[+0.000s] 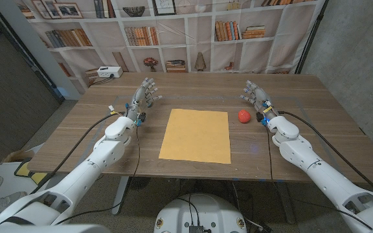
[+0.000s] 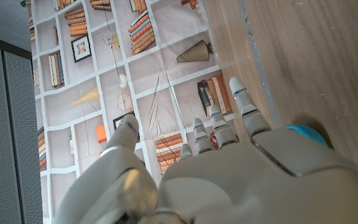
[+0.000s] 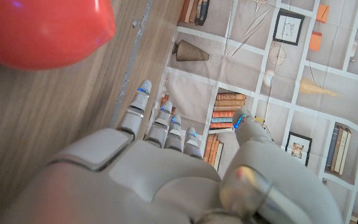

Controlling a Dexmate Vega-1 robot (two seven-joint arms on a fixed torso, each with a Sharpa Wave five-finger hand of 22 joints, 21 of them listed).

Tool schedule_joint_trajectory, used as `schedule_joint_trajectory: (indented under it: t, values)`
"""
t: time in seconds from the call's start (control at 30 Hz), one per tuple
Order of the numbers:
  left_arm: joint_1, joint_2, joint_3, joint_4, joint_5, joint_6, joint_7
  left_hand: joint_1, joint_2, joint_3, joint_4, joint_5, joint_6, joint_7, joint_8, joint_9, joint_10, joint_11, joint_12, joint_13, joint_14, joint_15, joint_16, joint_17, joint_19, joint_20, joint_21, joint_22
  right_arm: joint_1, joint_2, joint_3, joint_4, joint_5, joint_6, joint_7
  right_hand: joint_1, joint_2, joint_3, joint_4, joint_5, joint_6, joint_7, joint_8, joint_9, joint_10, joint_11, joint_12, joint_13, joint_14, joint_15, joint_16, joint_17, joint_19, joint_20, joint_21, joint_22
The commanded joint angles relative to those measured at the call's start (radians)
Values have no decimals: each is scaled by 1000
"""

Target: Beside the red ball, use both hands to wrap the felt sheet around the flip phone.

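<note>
Oddly, no bulge or outline of a phone can be made out on the flat tan felt sheet [image 1: 195,135], which lies in the middle of the wooden table [image 1: 76,139], and whether anything sits under it cannot be told. The red ball [image 1: 243,116] rests just beside the sheet's far right corner; in the right wrist view it is cut off by the frame edge. The left hand [image 1: 144,96] stands near the sheet's far left side with fingers spread, holding nothing, and the right hand [image 1: 256,94], just beyond the ball, is likewise spread and empty. Behind the table hangs a printed bookshelf backdrop [image 1: 173,32], and a white box [image 1: 108,72] sits at the table's far left corner
</note>
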Motion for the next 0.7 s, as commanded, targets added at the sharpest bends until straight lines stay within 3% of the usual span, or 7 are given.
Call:
schedule_joint_trajectory:
  t: [0.03,0.07,0.13,0.27,0.33,0.5,0.7]
  values:
    - [-31,-9,9,45,31,-33,-27,6,12,-23,-11,3,46,-121,-87,4,-169,-11,-7,4,-79,1,18,2,40,19,-92,2,-1,14,9,-8,-47,-15,-62,17,43,12,-24,5,268,83,27,-2,-117,-61,-48,-2,-242,-33,-25,-10,-290,-25,-47,3]
    - [-34,-9,8,47,23,-30,-39,7,2,-30,-11,2,-48,-129,-94,4,-165,-6,-3,4,-40,15,18,3,75,22,-96,3,4,15,10,0,-36,-14,-40,22,38,14,-28,3,189,40,-29,0,-98,-39,-35,-3,-140,32,6,-6,-179,35,-10,4]
    - [-30,8,13,19,56,-9,1,4,-12,-41,-9,0,-147,-115,-88,4,-172,21,-5,6,-53,42,4,5,49,26,-128,5,17,14,6,20,-29,-9,2,32,31,16,-32,2,82,4,-61,-1,-78,-15,-30,-1,-97,56,9,-6,-138,45,-8,4]
    - [-17,61,28,-66,170,48,120,-5,-16,-54,-1,1,-187,-54,-69,6,-157,81,7,16,-107,70,1,9,-92,14,-201,16,26,18,-3,23,-57,-7,-13,33,24,11,-30,1,54,-7,-53,-2,-35,11,-18,2,-67,65,13,-3,-97,23,0,6]
    - [-11,108,39,-126,249,103,185,-3,-12,-54,-2,3,-164,-35,-60,7,-151,86,11,19,-90,74,11,10,-93,-16,-202,20,29,25,-4,32,-55,-1,-5,33,23,10,-30,1,57,-4,-51,-2,-33,14,-18,2,-66,63,13,-3,-93,19,0,6]
    - [-17,199,53,-196,339,178,193,21,-6,-45,-13,7,-194,-42,-70,9,-172,90,6,22,-77,64,14,11,-70,-91,-193,22,34,29,-12,38,-70,5,-3,33,26,9,-28,1,68,-1,-45,-2,-28,17,-17,2,-62,68,13,-2,-88,17,0,7]
    - [-18,292,58,-282,401,285,179,40,-6,-42,-19,6,-208,-36,-69,10,-198,80,0,25,-81,55,12,12,-81,-102,-199,23,35,38,-16,53,-72,17,7,33,28,8,-26,0,74,4,-42,-2,-21,24,-16,3,-57,70,14,0,-83,11,0,7]
